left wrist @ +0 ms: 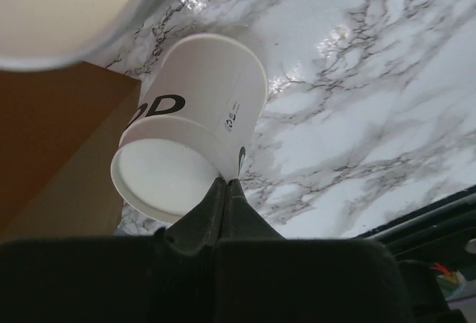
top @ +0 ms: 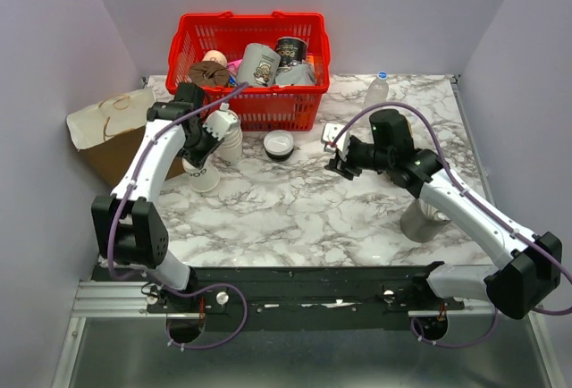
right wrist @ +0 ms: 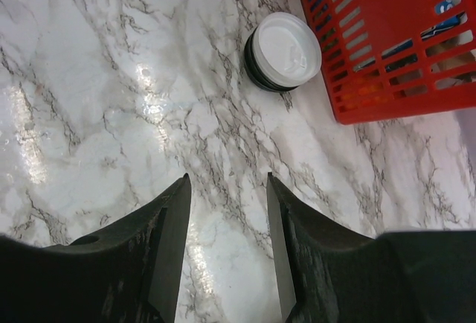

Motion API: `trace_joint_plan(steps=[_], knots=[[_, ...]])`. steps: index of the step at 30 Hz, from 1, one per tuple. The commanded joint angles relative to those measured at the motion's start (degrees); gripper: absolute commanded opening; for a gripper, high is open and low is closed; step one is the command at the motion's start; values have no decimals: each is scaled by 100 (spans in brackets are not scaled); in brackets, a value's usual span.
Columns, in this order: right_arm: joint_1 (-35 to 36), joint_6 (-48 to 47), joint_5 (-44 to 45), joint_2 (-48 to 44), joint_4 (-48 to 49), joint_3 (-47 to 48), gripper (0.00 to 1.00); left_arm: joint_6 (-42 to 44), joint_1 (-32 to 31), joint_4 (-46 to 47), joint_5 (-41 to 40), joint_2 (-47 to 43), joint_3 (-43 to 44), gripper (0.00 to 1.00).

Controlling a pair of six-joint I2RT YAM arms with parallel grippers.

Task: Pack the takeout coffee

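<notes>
Now the left gripper [left wrist: 225, 183] pinches the rim of the tilted paper cup [left wrist: 197, 114] at nine o'clock on the worktop [top: 295, 209]. I'd hand it to the right gripper [right wrist: 227, 178], half open, with the lid [right wrist: 286, 49] at its one o'clock.

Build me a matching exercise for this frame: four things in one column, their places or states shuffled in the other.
1. paper cup
2. lid
3. red basket
4. right gripper

A. open above bare marble
B. holds grey mugs
C. pinched at its edge by the left gripper
D. lies on the marble beside the basket

Pairs: 1-C, 2-D, 3-B, 4-A
</notes>
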Motion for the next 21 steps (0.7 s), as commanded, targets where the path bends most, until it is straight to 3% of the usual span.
trace_joint_plan(steps=[1, 4, 8, 12, 15, 21], knots=[[-41, -239, -438, -128, -116, 402, 54, -424, -9, -1073, 1397, -677, 584, 0], [-41, -686, -746, -241, -151, 464, 54, -469, -9, -1504, 2338, -862, 760, 0], [81, -1477, -1045, -619, 531, 17, 58, -146, -18, -1539, 4321, -1152, 927, 0], [494, -2487, -949, -814, 1473, -502, 63, 145, -88, -1880, 5221, -899, 1261, 0], [793, -2735, -861, -665, 2053, -617, 63, 463, -132, -2330, 5794, -581, 1613, 0], [970, -3122, -984, -357, 2677, -686, 62, 384, -229, -2348, 6077, -563, 1736, 0]])
